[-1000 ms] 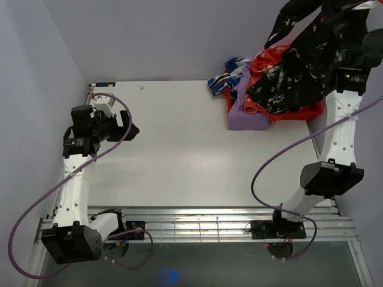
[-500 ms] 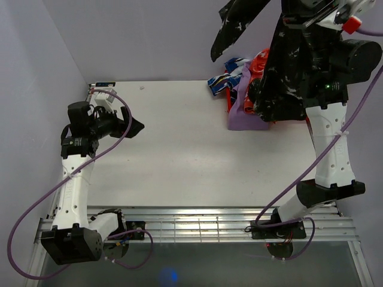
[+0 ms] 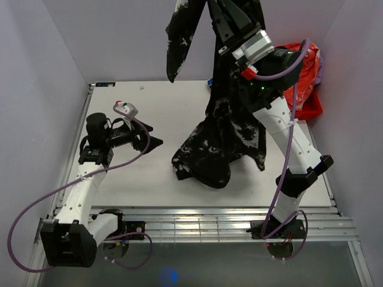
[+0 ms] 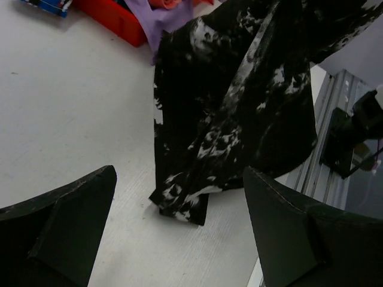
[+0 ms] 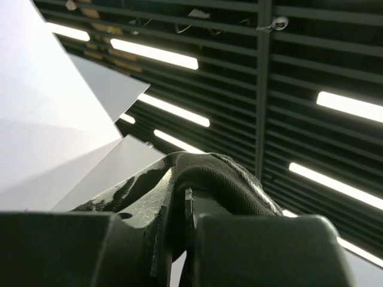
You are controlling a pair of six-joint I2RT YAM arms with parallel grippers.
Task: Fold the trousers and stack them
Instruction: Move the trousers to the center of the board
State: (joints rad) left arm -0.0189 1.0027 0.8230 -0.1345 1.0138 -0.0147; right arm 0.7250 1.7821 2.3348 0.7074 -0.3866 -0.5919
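Lift stage: hangs trousers (image 3: 218,137) from clamped right tool (image 5: 179,215) high above surface (image 3: 149,101), with left tool (image 3: 152,134) gaping low over surface; next likely calls for spreading flat

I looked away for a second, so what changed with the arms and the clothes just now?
The right gripper carried the trousers left, from over the far right corner to mid-table, where their lower end now hangs above the table. The left gripper edged right toward them. Unchanged: right gripper shut on the trousers, left open and empty, red garment in the far corner.
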